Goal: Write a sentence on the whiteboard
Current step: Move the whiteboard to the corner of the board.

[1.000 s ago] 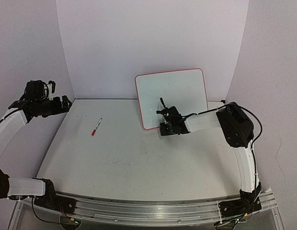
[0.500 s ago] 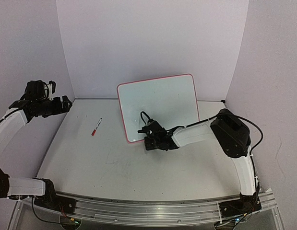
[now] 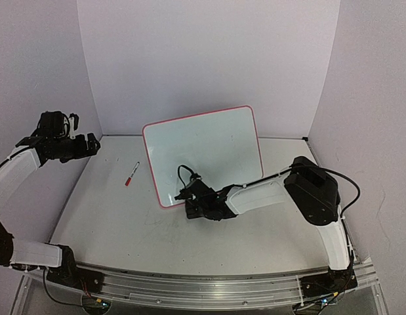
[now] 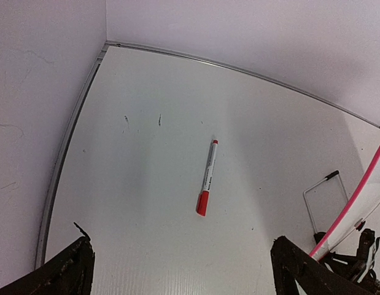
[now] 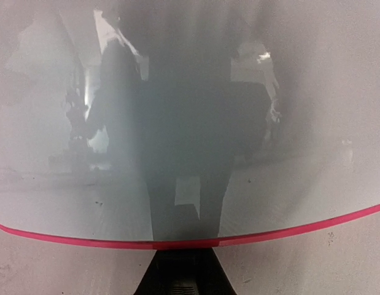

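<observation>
Tabletop point(image 3: 124, 223) white, scuffed; whiteboard point(image 3: 203, 151) standing mid-table; lilac walls point(image 3: 203, 59) behind.

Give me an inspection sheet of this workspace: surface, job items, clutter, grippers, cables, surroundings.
Surface: white table, with a few small dark scuffs.
Job's things: whiteboard stands tilted, pink rim, no writing seen on its face; red-ended marker lies flat on the table to its left, apart from both grippers.
Clutter: nothing seen.
Grippers: left gripper open, raised at the left side, holding nothing; right gripper shut on the whiteboard's lower edge.
Cables: black cable loops at the right wrist; another runs beside the right arm's elbow.
Surroundings: plain white backdrop on three sides; metal rail along the near edge.
</observation>
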Available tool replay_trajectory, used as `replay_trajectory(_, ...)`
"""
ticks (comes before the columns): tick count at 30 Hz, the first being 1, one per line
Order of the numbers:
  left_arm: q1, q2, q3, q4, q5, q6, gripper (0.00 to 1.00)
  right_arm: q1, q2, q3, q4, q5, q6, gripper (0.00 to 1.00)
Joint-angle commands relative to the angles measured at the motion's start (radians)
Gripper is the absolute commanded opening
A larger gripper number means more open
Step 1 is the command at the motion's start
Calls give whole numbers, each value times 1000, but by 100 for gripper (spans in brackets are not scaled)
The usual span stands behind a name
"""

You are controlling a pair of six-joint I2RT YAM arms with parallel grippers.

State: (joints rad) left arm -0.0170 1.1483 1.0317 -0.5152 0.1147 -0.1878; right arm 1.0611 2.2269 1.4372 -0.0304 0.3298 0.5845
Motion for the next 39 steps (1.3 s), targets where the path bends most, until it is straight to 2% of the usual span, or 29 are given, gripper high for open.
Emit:
replay_trajectory(1,0,28,16,8,25,7,99,34,-51,-2,17,-80,36,43)
replay_trajectory(4,0,61,17,6,31,9,99,37,-106,-51,19,-70,27,57)
replay_trajectory(7,-1,106,20,3,41,8,99,41,-171,-129,23,-70,25,66)
replay_trajectory(10,-15,173,32,-4,23,12,99,41,-253,-234,54,-79,29,71)
replay_trajectory(14,-102,301,87,-38,-44,32,97,40,-388,-354,74,-89,17,78)
replay_trajectory(16,-133,383,124,-51,-30,35,93,40,-448,-397,74,-84,-8,78)
replay_trajectory(20,-175,543,218,-85,31,43,79,21,-573,-465,53,-60,-31,78)
replay_trajectory(27,-203,729,353,-135,21,55,64,-86,-754,-595,49,-112,-7,77)
replay_trajectory(31,-210,788,387,-162,-46,71,57,-162,-833,-668,49,-138,5,77)
replay_trajectory(39,-210,843,416,-178,-60,83,46,-231,-899,-730,47,-158,19,77)
